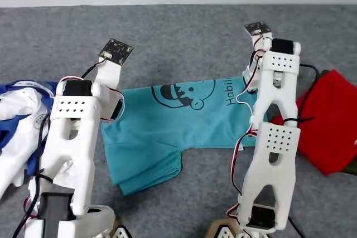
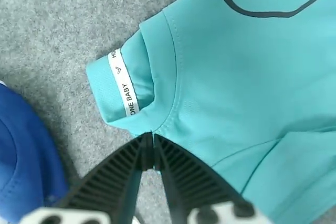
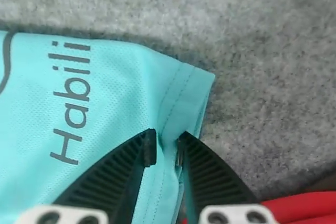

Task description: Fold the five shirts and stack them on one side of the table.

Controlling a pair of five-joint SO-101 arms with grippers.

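The teal shirt (image 1: 167, 132) lies folded in half on the desk (image 1: 184, 32) between the arms. The left claw (image 2: 153, 150) pinches its edge by the label (image 2: 124, 90), the right claw (image 3: 165, 151) is closing on its hem corner, likely for an even fold.

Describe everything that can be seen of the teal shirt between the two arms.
The teal shirt is a fine mesh-like knit with a dark cartoon print, dark lettering, stitched hems and a white label strip. It lies folded in half, slightly creased, on the grey felt table. The left gripper is shut on its edge beside the label; the right gripper is closing on a hemmed corner at the opposite end.
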